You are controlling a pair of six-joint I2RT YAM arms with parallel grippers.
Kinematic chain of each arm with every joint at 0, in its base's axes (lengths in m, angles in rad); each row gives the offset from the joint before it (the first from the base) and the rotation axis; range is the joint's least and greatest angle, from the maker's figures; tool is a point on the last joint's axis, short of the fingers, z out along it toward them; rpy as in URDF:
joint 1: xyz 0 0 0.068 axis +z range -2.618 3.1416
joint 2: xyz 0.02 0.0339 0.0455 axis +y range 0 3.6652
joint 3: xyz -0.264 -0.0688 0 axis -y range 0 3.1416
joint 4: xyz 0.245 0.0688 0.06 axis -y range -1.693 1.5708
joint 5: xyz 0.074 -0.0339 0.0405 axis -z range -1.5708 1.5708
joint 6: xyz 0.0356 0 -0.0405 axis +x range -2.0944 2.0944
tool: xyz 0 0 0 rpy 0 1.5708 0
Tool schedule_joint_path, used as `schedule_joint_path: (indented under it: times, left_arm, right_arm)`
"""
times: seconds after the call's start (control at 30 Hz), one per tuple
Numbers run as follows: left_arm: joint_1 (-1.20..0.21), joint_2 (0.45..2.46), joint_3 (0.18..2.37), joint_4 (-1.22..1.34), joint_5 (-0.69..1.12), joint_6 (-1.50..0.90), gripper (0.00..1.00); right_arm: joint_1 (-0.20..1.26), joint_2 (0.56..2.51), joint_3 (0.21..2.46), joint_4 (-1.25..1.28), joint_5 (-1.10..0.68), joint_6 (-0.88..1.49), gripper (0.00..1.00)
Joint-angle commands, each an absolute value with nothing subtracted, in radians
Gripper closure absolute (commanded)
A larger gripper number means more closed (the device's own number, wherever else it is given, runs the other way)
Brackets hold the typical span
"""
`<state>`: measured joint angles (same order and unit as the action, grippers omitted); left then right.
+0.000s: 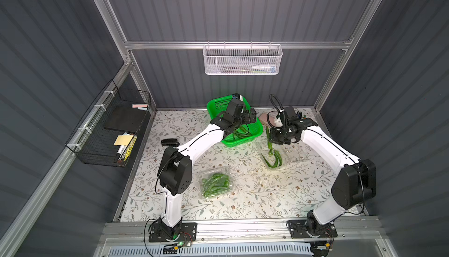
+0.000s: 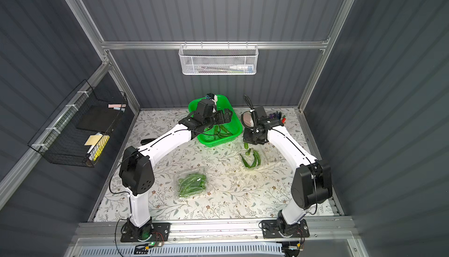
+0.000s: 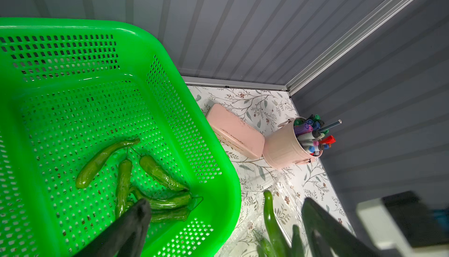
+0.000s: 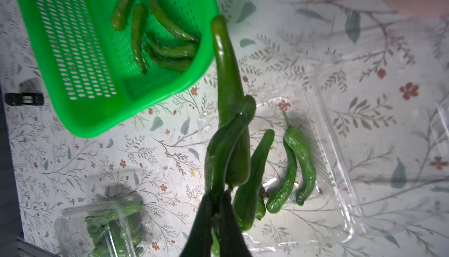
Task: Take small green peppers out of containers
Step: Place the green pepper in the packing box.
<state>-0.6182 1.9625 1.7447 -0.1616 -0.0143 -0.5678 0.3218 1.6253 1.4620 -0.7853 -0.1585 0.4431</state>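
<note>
My right fingers (image 4: 202,226) are clenched on small green peppers (image 4: 228,93) above the open clamshell (image 4: 337,151); my left fingers (image 3: 132,226) hang released over the green basket (image 3: 230,195).

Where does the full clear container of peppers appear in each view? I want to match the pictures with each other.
In a top view: the full container, lid shut, lies centre foreground.
In a top view: the full container, same spot.
Left wrist: not in it.
Right wrist: the full container at the picture's edge, partly cut off.
Shared landmark: the green basket, in all four views.
</note>
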Motion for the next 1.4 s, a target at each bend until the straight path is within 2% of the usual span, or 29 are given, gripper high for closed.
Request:
schedule_joint_path:
  times: [0.0,0.2,0.3,0.63,0.93,1.23,1.37]
  left_arm:
    - [-0.612,1.966,1.719,-0.141,-0.009,-0.589,0.01]
    - [-0.603,1.941,1.693,-0.130,-0.010,-0.592,0.01]
    - [-0.601,1.941,1.694,-0.138,-0.012,-0.588,0.01]
    - [-0.601,1.961,1.715,-0.137,0.013,-0.579,0.01]
    - [-0.601,1.961,1.712,-0.138,0.027,-0.554,0.01]
    - [-0.601,1.953,1.706,-0.140,0.025,-0.557,0.01]
    - [-0.601,1.950,1.695,-0.135,0.023,-0.563,0.01]
  right_arm:
    - [0.319,1.644,1.557,-0.814,-0.190,0.410,0.98]
    - [0.319,1.715,1.719,-0.831,-0.235,0.401,0.98]
    - [0.318,1.715,1.726,-0.846,-0.226,0.397,0.98]
    - [0.291,1.635,1.443,-0.815,-0.265,0.447,0.98]
    - [0.285,1.754,1.282,-0.798,-0.288,0.412,0.98]
    - [0.285,1.813,1.272,-0.784,-0.232,0.404,0.71]
    - [0.285,1.831,1.276,-0.778,-0.223,0.405,0.64]
